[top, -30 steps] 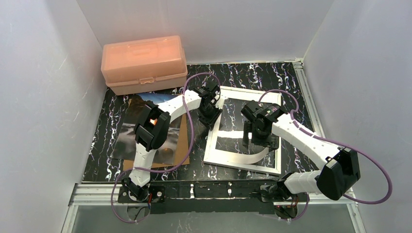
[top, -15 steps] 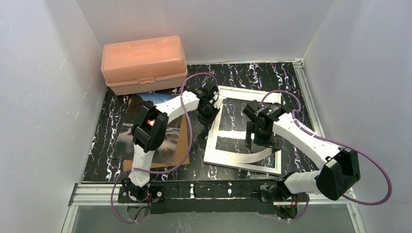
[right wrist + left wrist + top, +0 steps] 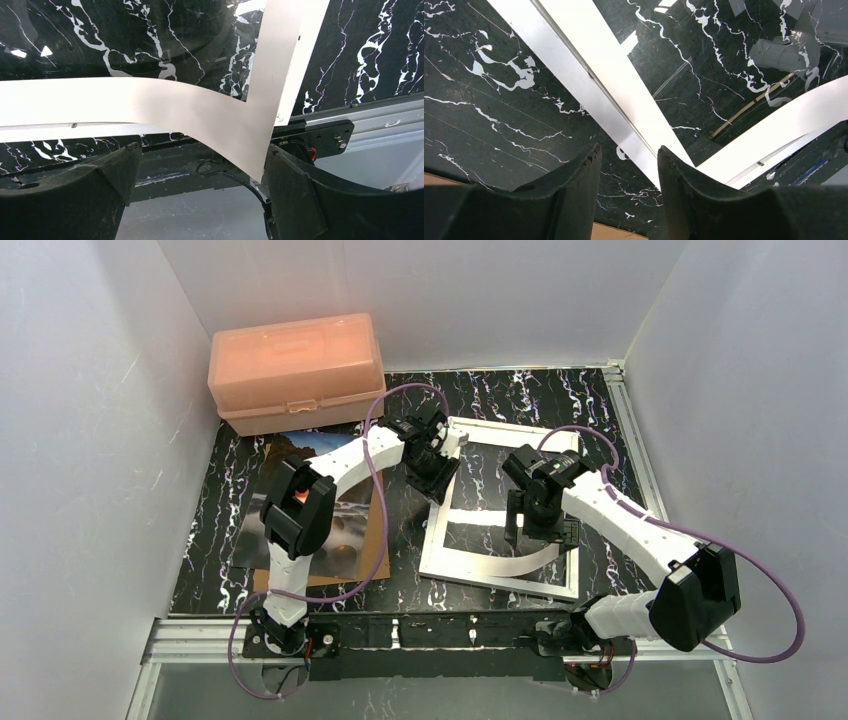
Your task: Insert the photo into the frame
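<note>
White thin picture frame point(image 3: 470, 573): left fingers point(image 3: 574, 195) have just reopened partway over its rail, right fingers point(image 3: 295, 200) stand wide; glossy sunset photo point(image 3: 352, 530) still lies outside it.

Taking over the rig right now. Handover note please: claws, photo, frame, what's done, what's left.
Left claw: open, empty, low over the left rail of the thin white rectangular picture frame.
Right claw: wide open, empty, over the frame's near right corner.
Glossy sunset seascape photo: flat on the brown cardboard board, left of the frame, partly hidden by the left arm.
Done: nothing yet; the frame holds no photo.
Left: pick up the photo and put it into the frame.
</note>
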